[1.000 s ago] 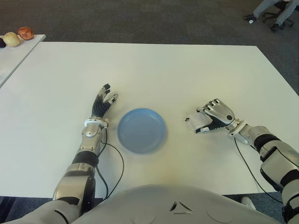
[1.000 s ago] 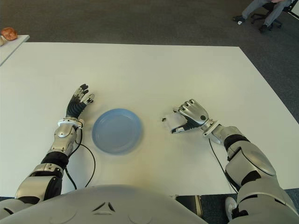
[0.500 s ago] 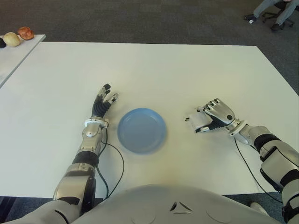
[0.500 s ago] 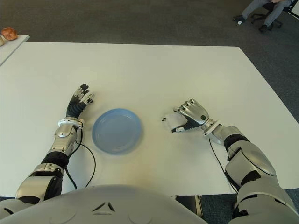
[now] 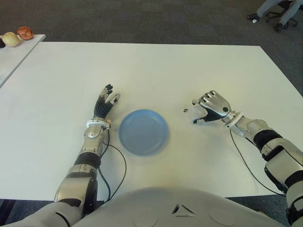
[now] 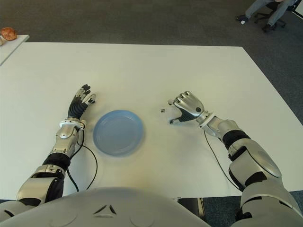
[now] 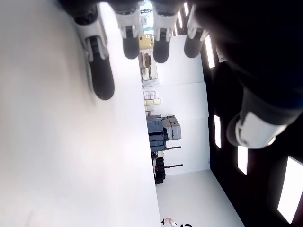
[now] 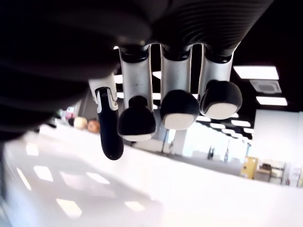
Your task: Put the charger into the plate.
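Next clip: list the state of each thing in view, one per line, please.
charger: gripped by the right hand, dark prongs pointing toward the plate; cannot tell if it is clear of the table.
plate: empty, flat on the table.
right hand: fingers curled on the charger, right of the plate.
left hand: fingers open, holding nothing, left of the plate.

place: office | evidence: white table (image 5: 151,66), grey carpet (image 5: 142,19), swivel chair (image 5: 279,16)
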